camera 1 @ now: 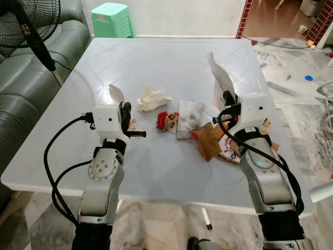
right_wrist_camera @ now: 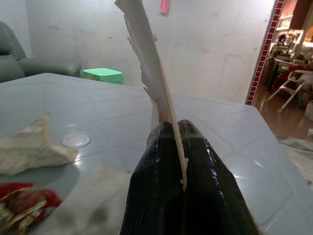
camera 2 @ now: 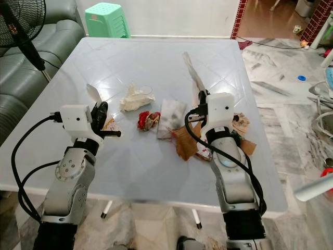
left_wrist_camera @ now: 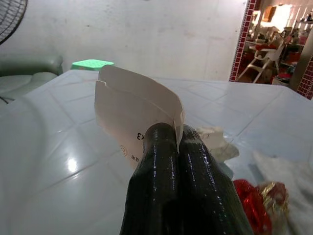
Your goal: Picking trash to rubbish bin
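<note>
My left gripper (camera 1: 125, 108) is shut on a white folded card (left_wrist_camera: 134, 115) and holds it above the white table (camera 1: 156, 57) at the left. My right gripper (camera 1: 227, 98) is shut on a long white torn paper sheet (right_wrist_camera: 146, 58) that stands upright over the table's right side. Between the arms lie loose pieces of trash: a crumpled white tissue (camera 1: 152, 99), a red and gold wrapper (camera 1: 167, 120), a grey-white plastic bag (camera 1: 189, 117) and a brown paper piece (camera 1: 209, 141). A clear plastic lid (right_wrist_camera: 76, 140) rests flat near the tissue.
A green plastic stool (camera 1: 112, 20) stands beyond the table's far edge. A grey sofa (camera 1: 31, 73) and a black fan (camera 1: 32, 21) are at the left. Printed wrappers (camera 1: 270, 136) lie under my right arm. Marble floor with scattered items (camera 1: 307, 78) is at the right.
</note>
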Available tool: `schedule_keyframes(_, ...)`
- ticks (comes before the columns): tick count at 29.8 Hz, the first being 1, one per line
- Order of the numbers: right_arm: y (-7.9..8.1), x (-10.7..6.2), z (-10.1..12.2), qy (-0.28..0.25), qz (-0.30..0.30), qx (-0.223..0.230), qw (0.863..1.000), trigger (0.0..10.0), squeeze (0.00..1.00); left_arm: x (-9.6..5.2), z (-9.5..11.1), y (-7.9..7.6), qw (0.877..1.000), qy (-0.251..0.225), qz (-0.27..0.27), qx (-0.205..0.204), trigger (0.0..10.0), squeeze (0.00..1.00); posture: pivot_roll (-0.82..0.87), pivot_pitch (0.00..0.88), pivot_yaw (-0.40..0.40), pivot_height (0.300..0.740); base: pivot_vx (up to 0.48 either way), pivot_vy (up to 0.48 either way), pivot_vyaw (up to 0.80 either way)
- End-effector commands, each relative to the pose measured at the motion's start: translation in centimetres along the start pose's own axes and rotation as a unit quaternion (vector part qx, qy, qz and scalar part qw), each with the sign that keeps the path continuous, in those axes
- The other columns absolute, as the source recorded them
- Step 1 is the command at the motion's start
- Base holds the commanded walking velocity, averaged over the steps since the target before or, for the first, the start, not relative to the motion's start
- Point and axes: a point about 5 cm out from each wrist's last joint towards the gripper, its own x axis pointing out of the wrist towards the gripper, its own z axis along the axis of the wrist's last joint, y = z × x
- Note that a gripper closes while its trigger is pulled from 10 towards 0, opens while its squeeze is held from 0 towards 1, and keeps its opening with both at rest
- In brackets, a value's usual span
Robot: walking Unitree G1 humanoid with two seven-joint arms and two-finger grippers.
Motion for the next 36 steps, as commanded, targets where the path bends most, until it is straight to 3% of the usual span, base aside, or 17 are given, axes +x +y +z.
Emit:
schedule_keyframes(1, 0.0, 0.0, 0.5, -0.006, -0.002, 0.003, 1.000, 0.0, 0.00, 0.1, -0.1, 0.3, 1.000, 0.001, 0.000, -0.001, 10.0, 0.00, -0.08, 0.071, 0.014, 0.740, -0.311, 0.000, 0.00)
schedule_keyframes(36, -1.1, 0.0, 0.6, -0.002, -0.010, -0.014, 1.000, 0.0, 0.00, 0.6, -0.5, -0.4, 1.000, 0.010, -0.007, -0.017, 10.0, 0.00, -0.11, 0.070, 0.011, 0.740, -0.318, 0.000, 0.00)
